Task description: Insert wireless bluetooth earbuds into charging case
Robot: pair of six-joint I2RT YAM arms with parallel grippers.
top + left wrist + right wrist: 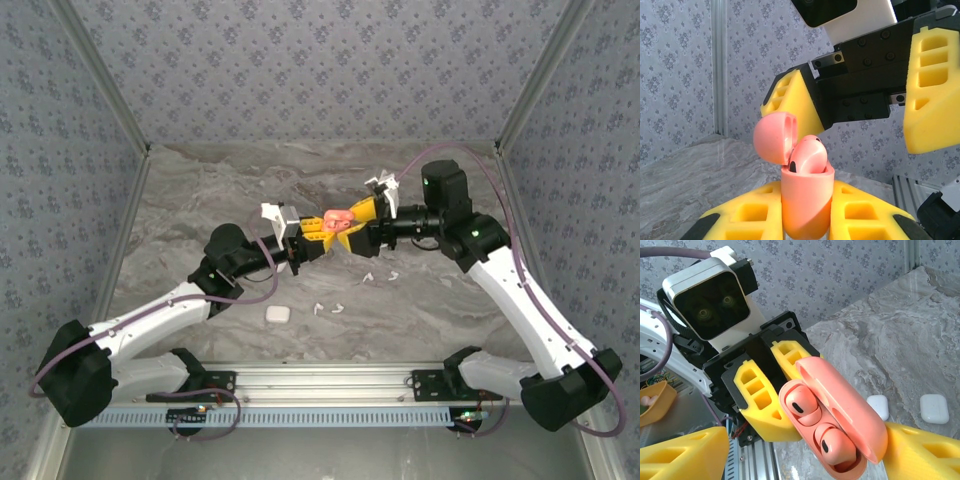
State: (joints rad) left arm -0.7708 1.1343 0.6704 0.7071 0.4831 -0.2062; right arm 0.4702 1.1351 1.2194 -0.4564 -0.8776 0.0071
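Note:
My left gripper [315,232] is shut on a pink charging case [338,222], held above the middle of the table. In the left wrist view the case [806,200] stands upright between my yellow fingers [747,215], with its lid [774,137] hinged open. Two pink earbuds [802,407] [835,445] sit in its sockets. My right gripper [352,222] is open and faces the case, with one finger [790,100] just behind the lid and the other [932,90] well off to the side. Several white earbuds [325,308] [380,276] lie loose on the table.
A white case [277,314] lies on the marble table nearer the arm bases. Two white cases [879,405] [934,407] show on the table below in the right wrist view. Patterned walls close in the back and both sides, and an aluminium rail [330,385] runs along the near edge.

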